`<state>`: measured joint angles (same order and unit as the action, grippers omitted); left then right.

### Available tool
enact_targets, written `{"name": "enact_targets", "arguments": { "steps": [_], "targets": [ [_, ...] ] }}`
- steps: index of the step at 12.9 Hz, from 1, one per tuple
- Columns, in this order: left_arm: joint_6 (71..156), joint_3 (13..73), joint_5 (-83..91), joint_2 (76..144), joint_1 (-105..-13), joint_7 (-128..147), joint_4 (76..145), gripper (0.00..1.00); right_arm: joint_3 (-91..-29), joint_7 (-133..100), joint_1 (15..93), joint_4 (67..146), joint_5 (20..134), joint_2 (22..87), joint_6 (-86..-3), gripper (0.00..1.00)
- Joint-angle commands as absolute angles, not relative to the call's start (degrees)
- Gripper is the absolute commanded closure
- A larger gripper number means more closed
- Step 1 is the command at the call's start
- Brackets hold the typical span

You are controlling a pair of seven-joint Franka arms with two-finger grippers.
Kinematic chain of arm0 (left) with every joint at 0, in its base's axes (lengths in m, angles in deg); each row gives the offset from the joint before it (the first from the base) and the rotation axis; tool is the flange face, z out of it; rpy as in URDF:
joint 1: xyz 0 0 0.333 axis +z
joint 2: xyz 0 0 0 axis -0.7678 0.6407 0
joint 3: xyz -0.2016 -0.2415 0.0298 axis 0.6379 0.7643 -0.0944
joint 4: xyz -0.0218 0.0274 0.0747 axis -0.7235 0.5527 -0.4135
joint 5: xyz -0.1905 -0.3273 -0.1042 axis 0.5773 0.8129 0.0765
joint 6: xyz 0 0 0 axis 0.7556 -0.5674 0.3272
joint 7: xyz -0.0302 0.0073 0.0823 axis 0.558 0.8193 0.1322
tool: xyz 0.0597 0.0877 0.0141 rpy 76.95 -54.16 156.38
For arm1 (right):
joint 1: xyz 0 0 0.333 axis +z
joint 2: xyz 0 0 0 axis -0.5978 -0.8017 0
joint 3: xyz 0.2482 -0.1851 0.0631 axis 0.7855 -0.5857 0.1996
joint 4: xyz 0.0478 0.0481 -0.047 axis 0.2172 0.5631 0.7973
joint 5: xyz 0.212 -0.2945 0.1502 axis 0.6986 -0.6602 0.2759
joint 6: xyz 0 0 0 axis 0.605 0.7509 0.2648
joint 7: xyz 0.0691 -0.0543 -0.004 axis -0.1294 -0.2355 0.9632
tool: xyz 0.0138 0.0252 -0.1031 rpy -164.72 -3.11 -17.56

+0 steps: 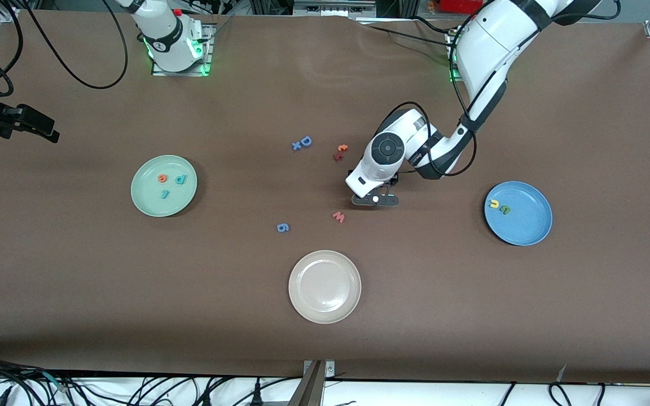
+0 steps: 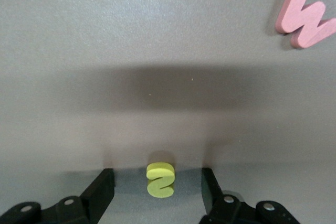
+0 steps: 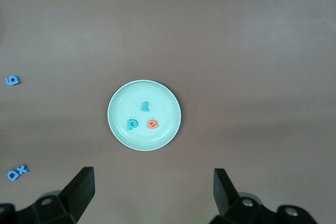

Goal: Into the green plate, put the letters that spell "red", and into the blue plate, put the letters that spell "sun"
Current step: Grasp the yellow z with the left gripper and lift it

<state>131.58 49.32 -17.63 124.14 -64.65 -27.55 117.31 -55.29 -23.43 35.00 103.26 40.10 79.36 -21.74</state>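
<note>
Beige-white plate (image 1: 325, 286) sits closest to the front camera. A little farther off lie the blue "6" (image 1: 282, 227) and the salmon "w" (image 1: 338, 216). Just beside the "w", toward the left arm's end of the worktop (image 1: 77, 293), the left hand (image 1: 375, 199) is down low at the surface and hides what is under it. The green plate (image 1: 164, 186) already carries the orange "e" (image 1: 162, 179), the teal "d" (image 1: 181, 180) and the teal "r" (image 1: 165, 194). The blue plate (image 1: 518, 213), at the left arm's end, holds the yellow "u" (image 1: 494, 203) and the olive "n" (image 1: 504, 210). The right hand (image 1: 43, 132) waits over the right arm's end.

From the left wrist, the yellow "s" (image 2: 161, 180) lies flat right between the left hand's (image 2: 157, 177) fingers (image 2: 105, 182). They stand partly open, with a gap on each side, and grip nothing. The letter's long axis runs across the line between the fingers, so I reckon they would pinch its narrow width. The "w" (image 2: 304, 17) lies well clear. The left arm is plainly the nearer one, and the blue plate is its likely goal.

From the right wrist, the right hand (image 3: 152, 174) is spread wide and empty, high above the green plate (image 3: 123, 129).
</note>
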Motion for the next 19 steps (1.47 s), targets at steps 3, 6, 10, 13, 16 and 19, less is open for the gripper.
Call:
{"name": "enact_targets", "arguments": {
  "steps": [3, 6, 10, 13, 16, 19],
  "targets": [
    [131.3, 48.5, -16.9, 123.1, -65.4, -26.1, 119.8, 0.6, -55.8, -23.9, 35.7, 103.9, 39.5, 80.2, -22.1, 0.0],
    [131.3, 48.5, -16.9, 123.1, -65.2, -25.9, 119.7, 0.83, -55.8, -23.9, 35.7, 103.9, 39.5, 80.2, -22.1, 0.0],
    [130.4, 46.3, -16.2, 119.9, -63.1, -16.5, 119.2, 0.9, -55.8, -23.9, 35.7, 103.9, 39.5, 80.2, -22.1, 0.0],
    [126.9, 44.9, -16.2, 116.2, -59.0, -7.7, 119.7, 0.9, -55.8, -23.9, 35.7, 103.9, 39.5, 80.2, -22.1, 0.0],
    [122.0, 42.7, -16.2, 112.4, -55.8, 2.0, 119.7, 0.9, -55.8, -23.9, 35.7, 103.9, 39.5, 80.2, -22.1, 0.0],
    [119.4, 36.8, -16.0, 108.7, -53.2, 17.0, 120.7, 0.89, -55.8, -23.9, 35.7, 103.9, 39.5, 80.2, -22.1, 0.0]
  ]
}}
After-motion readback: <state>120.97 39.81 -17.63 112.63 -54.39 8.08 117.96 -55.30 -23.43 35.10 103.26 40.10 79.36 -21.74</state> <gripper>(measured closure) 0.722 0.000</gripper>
